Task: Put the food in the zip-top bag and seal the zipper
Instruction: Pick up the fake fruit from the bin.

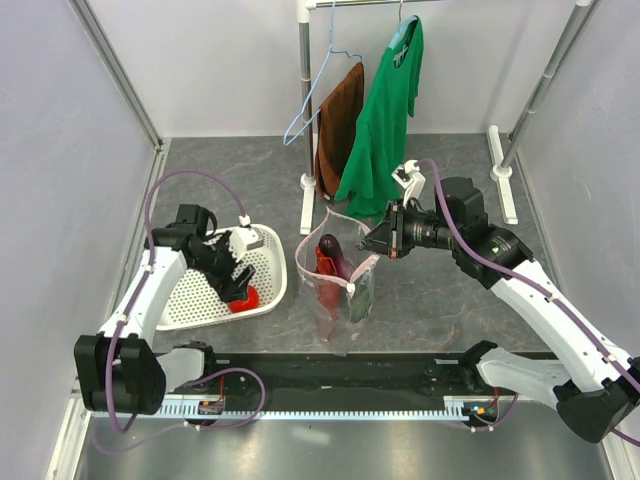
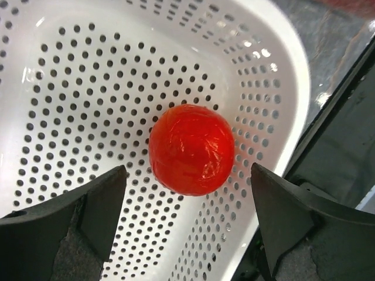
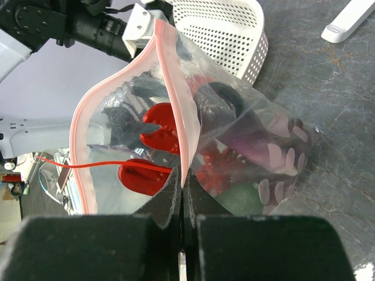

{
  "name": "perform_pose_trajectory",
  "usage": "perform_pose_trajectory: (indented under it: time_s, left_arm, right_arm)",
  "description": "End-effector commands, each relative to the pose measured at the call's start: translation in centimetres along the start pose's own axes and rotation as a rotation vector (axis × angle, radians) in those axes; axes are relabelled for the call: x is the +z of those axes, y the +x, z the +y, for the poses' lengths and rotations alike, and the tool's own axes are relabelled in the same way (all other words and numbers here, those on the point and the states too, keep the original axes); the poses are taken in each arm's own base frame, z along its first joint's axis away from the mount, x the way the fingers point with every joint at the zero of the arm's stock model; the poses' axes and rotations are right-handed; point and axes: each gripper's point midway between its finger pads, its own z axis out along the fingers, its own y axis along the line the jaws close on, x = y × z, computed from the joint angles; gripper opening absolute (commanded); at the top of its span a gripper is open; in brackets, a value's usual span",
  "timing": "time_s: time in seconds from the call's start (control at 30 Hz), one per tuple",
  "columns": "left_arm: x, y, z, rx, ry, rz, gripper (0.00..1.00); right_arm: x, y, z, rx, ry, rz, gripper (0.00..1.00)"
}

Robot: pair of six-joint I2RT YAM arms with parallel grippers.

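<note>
- The left gripper [image 2: 187, 170] hangs with its jaws spread wide. The small red tomato [image 2: 191, 149] lies just beyond and between its fingers, on the floor of the white basket [image 2: 70, 88], which looks set up for a straddling grasp.
- The right gripper [image 3: 183, 193] is pinched closed on the zip-top bag [image 3: 117, 117] at its pink zipper [image 3: 170, 76], probably to hold the mouth up and gaping for loading.
- Just past the right fingers, the red lobster [image 3: 158, 132] and some darker pieces sit inside the bag.

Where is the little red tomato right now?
The tomato sits in the white basket, left of the bag in the top view, just below the open left gripper.
</note>
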Motion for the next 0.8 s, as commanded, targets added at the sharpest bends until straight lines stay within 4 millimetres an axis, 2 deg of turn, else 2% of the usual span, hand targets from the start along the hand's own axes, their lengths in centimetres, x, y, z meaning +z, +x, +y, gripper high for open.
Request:
perform_pose_trajectory:
  time_s: [0.0,0.13,0.43,0.53,0.63,0.73,0.77]
  left_arm:
    - [1.2,1.7,2.1,0.047,-0.07,0.082,0.92]
    - [2.3,2.4,2.9,0.038,-0.095,0.102,0.91]
    - [4.8,3.4,3.4,0.006,-0.07,0.13,0.9]
    - [5.3,3.5,3.8,-0.021,-0.079,0.131,0.81]
    - [5.0,3.2,4.0,-0.039,-0.085,0.136,0.7]
    - [3.7,2.0,3.8,-0.045,-0.086,0.119,0.58]
    - [2.5,0.3,4.3,-0.028,-0.112,0.078,0.52]
  right_arm:
    - [-0.2,-2.0,1.5,-0.053,-0.051,-0.058,0.0]
    - [-0.2,-2.0,1.5,-0.051,-0.049,-0.054,0.0]
    - [0.0,-1.9,1.2,-0.054,-0.04,-0.051,0.0]
    - [-0.1,-2.0,1.2,-0.057,-0.04,-0.054,0.0]
    - [-0.2,-1.9,1.1,-0.061,-0.034,-0.052,0.0]
    - [-0.3,-1.8,1.1,-0.066,-0.034,-0.052,0.0]
    - [-0.3,-1.7,1.2,-0.068,-0.036,-0.052,0.0]
